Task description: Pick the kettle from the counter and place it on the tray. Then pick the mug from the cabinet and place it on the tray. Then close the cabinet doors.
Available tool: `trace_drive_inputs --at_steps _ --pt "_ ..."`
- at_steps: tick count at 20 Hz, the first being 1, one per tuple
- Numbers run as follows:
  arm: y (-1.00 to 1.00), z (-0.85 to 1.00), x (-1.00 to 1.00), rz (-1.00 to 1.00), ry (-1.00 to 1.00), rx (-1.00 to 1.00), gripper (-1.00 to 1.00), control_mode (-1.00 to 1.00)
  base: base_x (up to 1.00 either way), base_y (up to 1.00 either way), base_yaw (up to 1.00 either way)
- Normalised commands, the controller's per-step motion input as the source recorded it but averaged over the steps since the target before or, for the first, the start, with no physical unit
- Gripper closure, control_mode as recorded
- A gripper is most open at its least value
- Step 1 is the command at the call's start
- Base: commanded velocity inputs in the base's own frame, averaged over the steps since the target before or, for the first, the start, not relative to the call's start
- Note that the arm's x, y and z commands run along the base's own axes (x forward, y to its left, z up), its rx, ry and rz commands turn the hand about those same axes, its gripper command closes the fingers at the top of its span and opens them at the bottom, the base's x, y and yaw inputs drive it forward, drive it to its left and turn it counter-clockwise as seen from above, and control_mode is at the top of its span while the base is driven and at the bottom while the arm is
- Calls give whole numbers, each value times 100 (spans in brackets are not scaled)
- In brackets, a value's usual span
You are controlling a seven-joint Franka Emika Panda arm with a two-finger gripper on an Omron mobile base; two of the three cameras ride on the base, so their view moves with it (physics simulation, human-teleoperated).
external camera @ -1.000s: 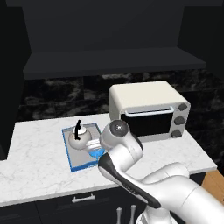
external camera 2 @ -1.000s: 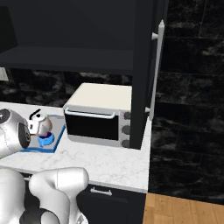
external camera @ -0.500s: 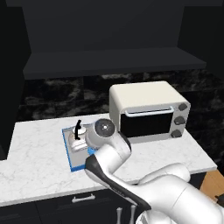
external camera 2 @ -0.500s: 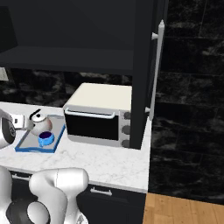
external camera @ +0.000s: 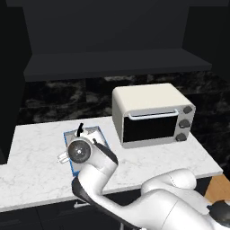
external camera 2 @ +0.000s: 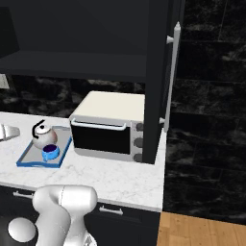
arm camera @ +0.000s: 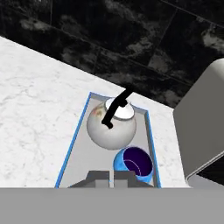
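The kettle (arm camera: 111, 125) and the mug (arm camera: 133, 164) both sit on the tray (arm camera: 78, 142), which lies on the white marble worktop (arm camera: 39, 109). From the hand's own camera, the tray runs lengthwise straight away from the hand, its long sides leading toward the black stone wall. The mug is the nearer of the two, just ahead of the hand, upright with its dark purple inside showing. The kettle stands beyond it, touching or all but touching the mug, upright too, its black arched handle running from the near side up and away, slanting a little to the right. Its spout cannot be made out.

The hand itself is nearly closed: in the hand's own camera both fingers show above a grey block at the bottom edge, with only a narrow gap between them.

In the right base view the kettle (external camera 2: 44, 138) stands behind the mug (external camera 2: 50, 152) on the tray (external camera 2: 29, 161), with the toaster oven (external camera 2: 110, 126) beside it and one cabinet door (external camera 2: 161, 77) standing open above the worktop (external camera 2: 120, 178).
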Motion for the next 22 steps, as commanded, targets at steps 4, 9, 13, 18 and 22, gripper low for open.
trace_drive_inputs --at_steps 4,9,13,18,22 --pt "65 67 -18 0 -22 -13 100 -100 0 0 0" --pt "81 45 -9 -8 -1 -20 100 -100 0 0 0" --pt "71 -4 0 -3 -11 -39 100 -100 0 0 0" --pt "53 -3 0 0 -38 -42 100 -100 0 0 0" --pt "62 9 0 0 -38 -30 100 -100 0 0 0"
